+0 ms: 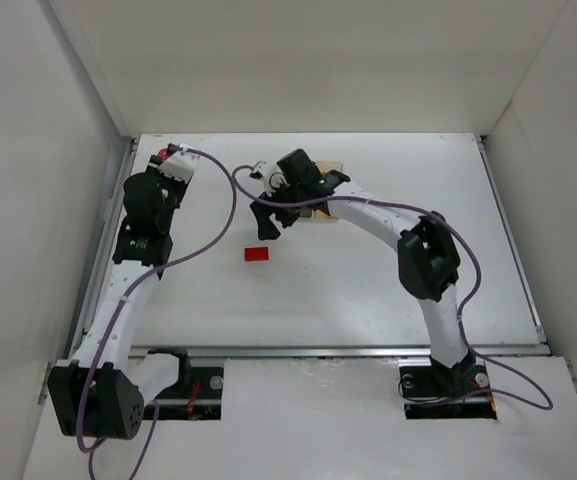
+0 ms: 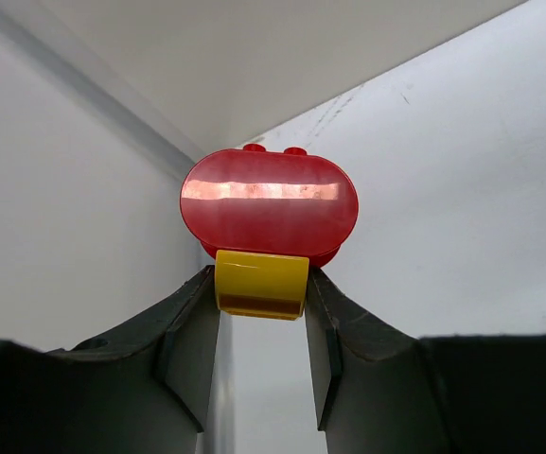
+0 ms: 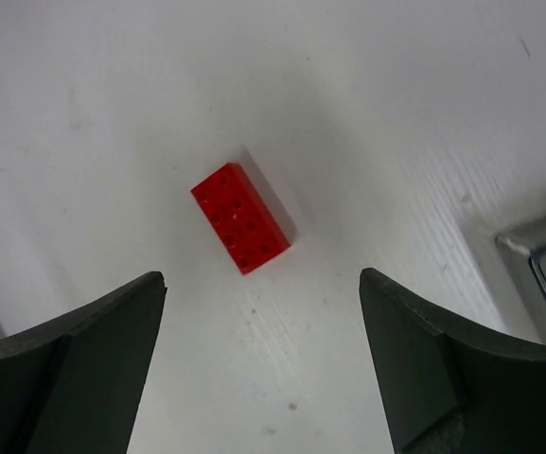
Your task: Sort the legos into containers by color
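Right wrist view shows the right gripper (image 3: 261, 279) with fingers spread wide, just short of a red brick (image 3: 242, 218) lying loose on the table (image 3: 396, 113), so it looks lined up for a grab. Meanwhile the left gripper (image 2: 261, 276) is off in the far corner, pinching a yellow brick (image 2: 261, 284) stuck under a red rounded piece (image 2: 269, 203). That's well apart from the containers (image 1: 328, 214), so I'd guess those two need splitting first.

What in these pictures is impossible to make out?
- Top view: the right arm covers the bins; only a tan sliver shows, contents hidden.
- Right wrist view: a bin corner is cut off by the right edge.
- Left wrist view: the fingers hide the yellow piece's sides.
- Top view: the left gripper's load is too small.
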`<state>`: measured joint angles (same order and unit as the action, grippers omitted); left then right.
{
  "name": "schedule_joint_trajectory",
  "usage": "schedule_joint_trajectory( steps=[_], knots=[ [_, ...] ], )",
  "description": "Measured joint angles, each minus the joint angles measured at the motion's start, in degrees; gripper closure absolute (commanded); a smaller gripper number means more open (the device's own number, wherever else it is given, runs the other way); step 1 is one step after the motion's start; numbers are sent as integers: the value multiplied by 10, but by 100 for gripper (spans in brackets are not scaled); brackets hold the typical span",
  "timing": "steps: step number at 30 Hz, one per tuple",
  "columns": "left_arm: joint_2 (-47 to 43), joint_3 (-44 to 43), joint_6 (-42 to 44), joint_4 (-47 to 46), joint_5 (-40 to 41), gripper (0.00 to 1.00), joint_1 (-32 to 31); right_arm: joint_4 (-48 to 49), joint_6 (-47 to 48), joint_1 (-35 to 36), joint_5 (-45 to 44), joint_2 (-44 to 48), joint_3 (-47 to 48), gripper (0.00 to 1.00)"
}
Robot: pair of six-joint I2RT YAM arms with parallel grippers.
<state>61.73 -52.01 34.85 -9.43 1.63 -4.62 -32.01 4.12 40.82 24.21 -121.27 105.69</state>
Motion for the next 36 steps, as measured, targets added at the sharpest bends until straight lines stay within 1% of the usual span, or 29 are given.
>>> schedule_joint_trajectory(
  steps=[4, 7, 8, 10, 13, 14, 15, 16, 18, 19, 20, 21, 22, 23, 26, 29, 31, 33, 34, 36],
  knots=[
    [-33, 22, -77, 7, 40, 100, -1, 1, 50, 34, -45, -73, 56, 10],
    [-46, 38, -111, 7, 63, 100, -1, -4, 69, 63, -77, -136, 90, 10],
    [-49, 42, -119, 6, 70, 100, -1, -10, 73, 72, -85, -154, 97, 12],
    [-51, 45, -131, 5, 83, 100, -1, -10, 84, 84, -98, -161, 110, 12],
    [-56, 45, -143, -6, 96, 100, 2, -3, 94, 93, -120, -160, 94, 17],
    [-58, 45, -146, -11, 97, 100, 2, -1, 96, 95, -129, -156, 89, 22],
    [-60, 45, -150, -16, 98, 100, 3, 0, 100, 95, -139, -154, 85, 31],
    [-61, 45, -152, -19, 98, 100, 3, 2, 103, 96, -150, -153, 81, 33],
    [-63, 45, -158, -25, 97, 100, 2, 7, 105, 98, -166, -151, 77, 33],
    [-63, 45, -160, -27, 96, 100, 2, 8, 105, 98, -172, -150, 75, 35],
    [-63, 45, -161, -28, 96, 100, 2, 10, 102, 98, -176, -147, 69, 42],
    [-63, 45, -162, -30, 95, 100, 2, 9, 100, 98, -178, -143, 63, 55],
    [-63, 45, -163, -31, 95, 100, 2, 9, 100, 98, -180, -137, 57, 71],
    [-63, 45, -164, -32, 95, 100, 2, 7, 97, 98, -184, -133, 51, 100],
    [-63, 45, -166, -33, 90, 100, 3, -7, 88, 98, -188, -129, 51, 100],
    [-63, 45, -169, -36, 80, 100, 2, -14, 52, 93, -174, -122, 52, 100],
    [-63, 45, -170, -38, 73, 100, 2, 6, -4, 80, -156, -105, 44, 100],
    [-64, 46, -171, -39, 63, 100, 2, 45, -71, 53, -147, -71, 24, 100],
    [-65, 47, -171, -41, 53, 100, 3, 71, -129, 34, -150, -52, 18, 100],
    [-70, 52, -166, -41, 26, 100, 3, 94, -180, -16, -159, -24, 22, 100]
  ],
)
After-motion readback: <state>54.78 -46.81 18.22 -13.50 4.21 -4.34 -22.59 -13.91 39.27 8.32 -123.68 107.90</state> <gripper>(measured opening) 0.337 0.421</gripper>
